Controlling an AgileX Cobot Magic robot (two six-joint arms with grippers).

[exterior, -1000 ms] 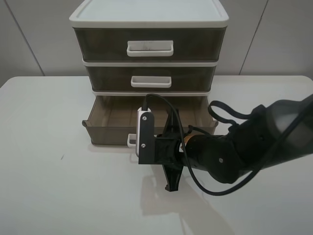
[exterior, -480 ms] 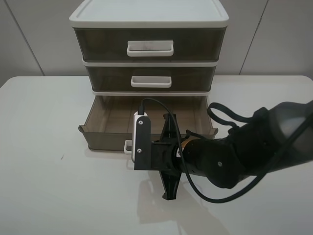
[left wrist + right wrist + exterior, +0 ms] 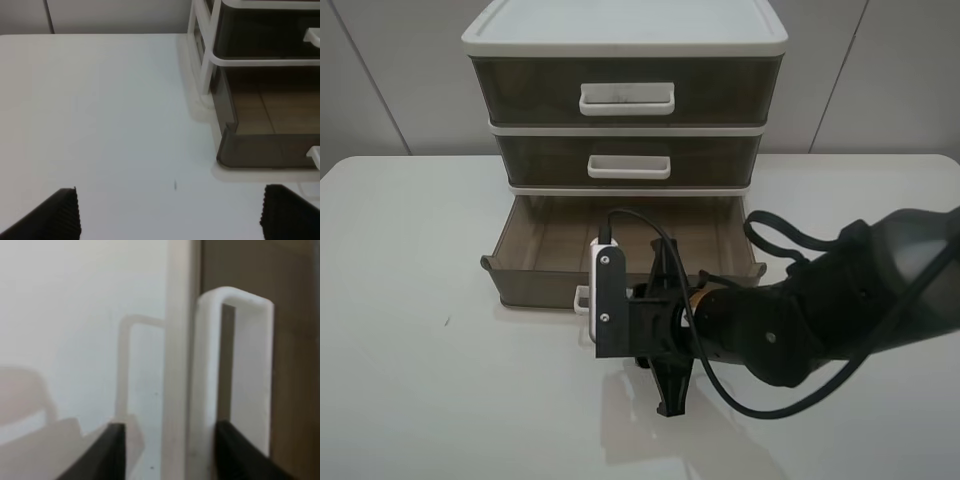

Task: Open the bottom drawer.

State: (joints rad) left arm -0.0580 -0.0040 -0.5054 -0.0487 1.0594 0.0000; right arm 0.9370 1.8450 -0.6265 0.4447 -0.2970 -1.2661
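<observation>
The bottom drawer, smoky-brown with a white loop handle, stands pulled well out of the white-framed unit. My right gripper is right in front of it, its tips hidden behind the wrist camera housing. In the right wrist view the right gripper has its dark fingers apart, straddling the near bar of the handle against the drawer front. My left gripper is open and empty above bare table, left of the drawer.
The middle drawer and the taller top drawer are closed above the open one. The white table extends to the left and front. A black cable loops off the right arm. The left arm is outside the exterior view.
The bottom drawer slid out a little further toward the front earlier. In the last half second it stayed still and my right arm shifted slightly toward the front.
</observation>
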